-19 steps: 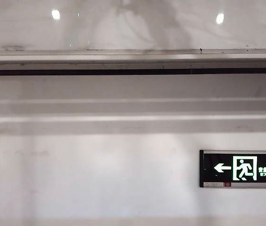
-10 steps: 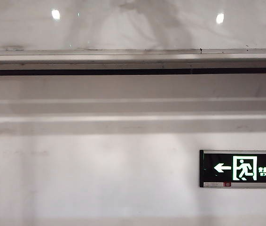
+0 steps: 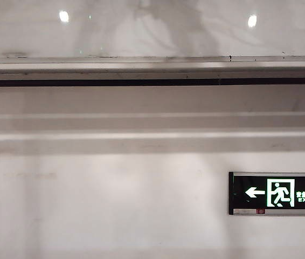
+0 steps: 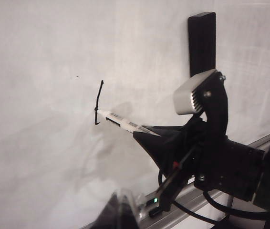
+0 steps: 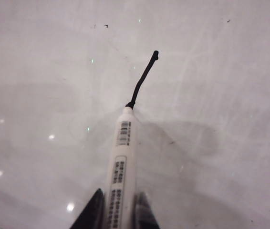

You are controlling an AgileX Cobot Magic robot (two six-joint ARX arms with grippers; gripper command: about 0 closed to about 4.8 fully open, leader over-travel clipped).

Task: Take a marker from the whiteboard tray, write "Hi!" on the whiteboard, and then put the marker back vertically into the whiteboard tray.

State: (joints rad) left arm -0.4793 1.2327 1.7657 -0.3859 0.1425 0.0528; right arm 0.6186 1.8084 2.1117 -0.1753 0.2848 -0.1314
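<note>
The right gripper (image 5: 118, 210) is clenched on the marker (image 5: 121, 157), a finger on either side of the white barrel. The marker's tip touches the whiteboard (image 5: 39, 71) at the end of a short black stroke (image 5: 143, 78). The left gripper (image 4: 120, 212) shows only as a blurred dark tip near the whiteboard tray (image 4: 182, 212); its jaws are shut on nothing.

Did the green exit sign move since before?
No. The exit sign sits at the same spot below the whiteboard tray in the exterior view.
</note>
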